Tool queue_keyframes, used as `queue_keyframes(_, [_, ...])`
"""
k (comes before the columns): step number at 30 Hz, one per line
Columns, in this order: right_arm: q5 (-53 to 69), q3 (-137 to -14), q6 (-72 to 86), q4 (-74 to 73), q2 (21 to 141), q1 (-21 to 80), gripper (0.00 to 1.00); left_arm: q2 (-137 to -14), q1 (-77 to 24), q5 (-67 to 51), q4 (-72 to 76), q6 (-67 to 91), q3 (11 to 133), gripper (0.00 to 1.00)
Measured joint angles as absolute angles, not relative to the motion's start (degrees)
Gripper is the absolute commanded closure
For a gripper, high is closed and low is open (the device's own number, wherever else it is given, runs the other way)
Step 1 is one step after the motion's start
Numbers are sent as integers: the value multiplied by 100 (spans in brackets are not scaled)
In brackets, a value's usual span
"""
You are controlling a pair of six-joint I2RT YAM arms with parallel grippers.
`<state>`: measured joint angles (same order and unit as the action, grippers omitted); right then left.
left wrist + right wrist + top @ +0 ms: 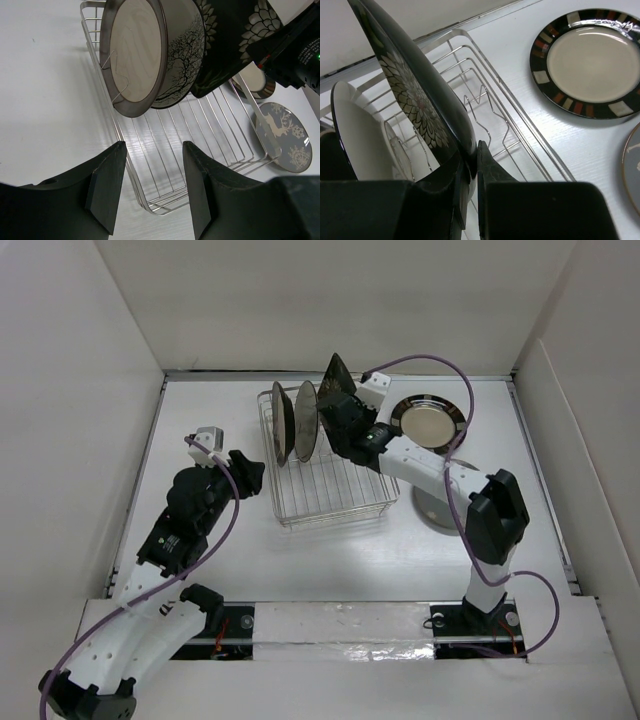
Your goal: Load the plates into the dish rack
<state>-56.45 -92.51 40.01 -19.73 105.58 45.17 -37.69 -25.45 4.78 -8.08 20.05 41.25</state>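
The silver wire dish rack [340, 502] stands at mid table. Two round plates stand upright in its far left slots: a silver-rimmed pale one [132, 55] and, behind it, the cream plate with the branch pattern [182, 60]. My right gripper [345, 422] is shut on the lower edge of the black square flower plate [338, 378], holding it upright over the rack's far end [485, 100]. The black-rimmed plate [428, 421] lies flat to the right of the rack. The grey deer plate [285, 135] lies nearer, partly under my right arm. My left gripper [152, 150] is open and empty by the rack's left side.
White enclosure walls [80, 360] ring the table on the left, back and right. Purple cables [430, 362] loop over the right arm and along the left arm. The right arm's elbow [495, 510] rises right of the rack.
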Motion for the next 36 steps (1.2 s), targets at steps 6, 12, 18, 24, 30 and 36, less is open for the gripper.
queue_keyframes(6, [-5756, -9439, 4261, -2244, 10691, 4600, 100, -3769, -2545, 478, -808, 2008, 4125, 55])
queue_keyframes(12, [-6036, -9629, 4552, -2416, 10986, 4753, 100, -3758, -2545, 478, -808, 2012, 4125, 55])
queue_keyframes(18, [-6300, -9465, 4917, -2274, 11102, 4912, 93, -3717, -2545, 475, -810, 2027, 4125, 55])
queue_keyframes(24, [-6309, -8923, 5089, -1487, 10934, 5000, 71, -3704, -2545, 467, -810, 2045, 4125, 55])
queue_keyframes(30, [-5905, -8803, 5227, -1098, 10923, 5026, 61, -3699, -2545, 458, -810, 2045, 4125, 55])
queue_keyframes(36, [-5767, -8591, 5251, -843, 10853, 5030, 57, -3699, -2545, 456, -810, 2047, 4125, 55])
